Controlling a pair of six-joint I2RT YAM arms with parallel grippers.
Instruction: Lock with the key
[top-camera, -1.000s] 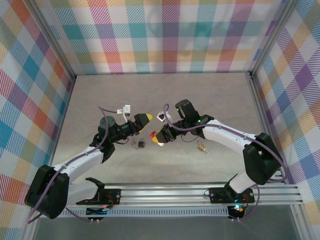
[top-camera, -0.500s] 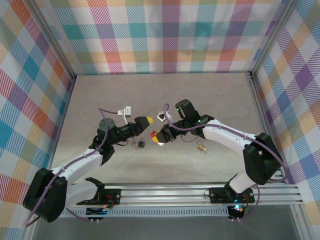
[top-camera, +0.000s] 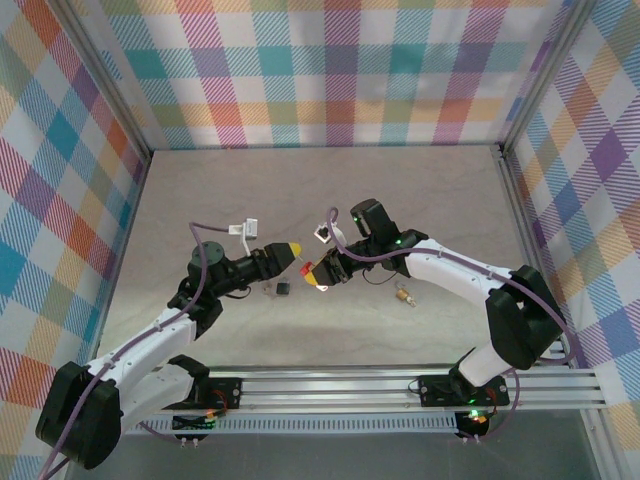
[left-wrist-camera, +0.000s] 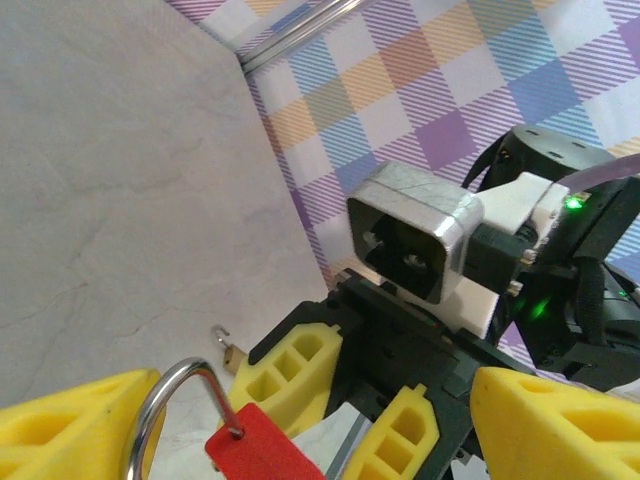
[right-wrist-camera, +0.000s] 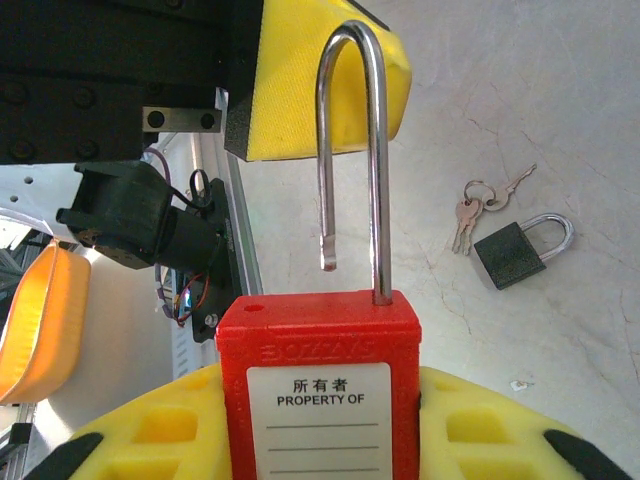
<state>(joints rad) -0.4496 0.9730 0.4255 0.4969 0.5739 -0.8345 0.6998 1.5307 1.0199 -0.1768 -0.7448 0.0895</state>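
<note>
Top view: L gripper (top-camera: 288, 250) & R gripper (top-camera: 318, 276) sit tip to tip over mid-table (top-camera: 420, 200). The red padlock (top-camera: 311, 270) is just a small red speck betw. them here, no detail. On the table just below the tips lie a dark padlock (top-camera: 283, 288) w/ keys (top-camera: 268, 290) beside it. A brass padlock (top-camera: 404, 296) lies apart, nearer the R arm.

R wrist view gives what the top can't: R gripper is clamped on the red padlock body, yellow fingers (right-wrist-camera: 150, 440) on both sides, label facing cam. The shackle (right-wrist-camera: 350, 150) stands up and is unlocked, w/ its short leg hanging free above the body. One yellow L finger sits right behind the shackle top; can't tell if touching. Keys are on a ring next to the dark padlock, on the table, not in either gripper.

L wrist view: L jaws are wide apart, holding nothing, w/ yellow fingers (left-wrist-camera: 70, 425) at both lower corners. The shackle loop rises next to the left-hand one, contact unclear. It also shows the R wrist cam housing (left-wrist-camera: 415, 230) head-on, and the brass padlock small on the table beyond.
</note>
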